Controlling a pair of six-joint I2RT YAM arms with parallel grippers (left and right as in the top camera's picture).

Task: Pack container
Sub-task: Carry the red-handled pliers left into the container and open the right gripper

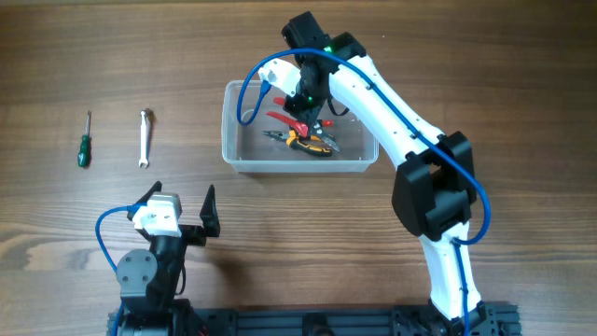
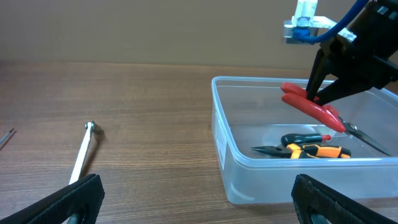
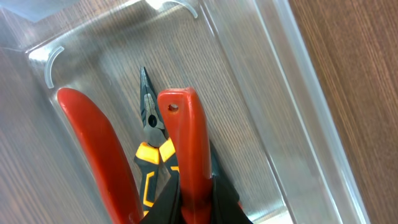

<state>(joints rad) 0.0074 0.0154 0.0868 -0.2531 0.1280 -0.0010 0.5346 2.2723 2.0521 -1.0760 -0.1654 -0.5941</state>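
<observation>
Placing step: red-handled pliers (image 2: pixel 317 107) are clenched by right jaws, held low inside clear rectangular plastic tub (image 1: pixel 280 168), centre-far on worktop (image 1: pixel 308 252). Release is called for next. Left jaws spread, empty.

Looks like a robotics lab bench: wood-grain table (image 1: pixel 56 243), two mounted arms (image 1: pixel 392 112), a screwdriver (image 1: pixel 84 140) and wrench (image 1: pixel 144 138) laid out

R arm (image 1: pixel 392 103) is stretched from lower right of overhead frame to upper centre, wrist bent downward. R gripper (image 1: pixel 306 110) is clamped on one handle of red pliers (image 3: pixel 186 143). L arm (image 1: pixel 149 266) is folded at lower left, L gripper (image 1: pixel 182 201) spread wide, fingers (image 2: pixel 81 199) well apart.
</observation>
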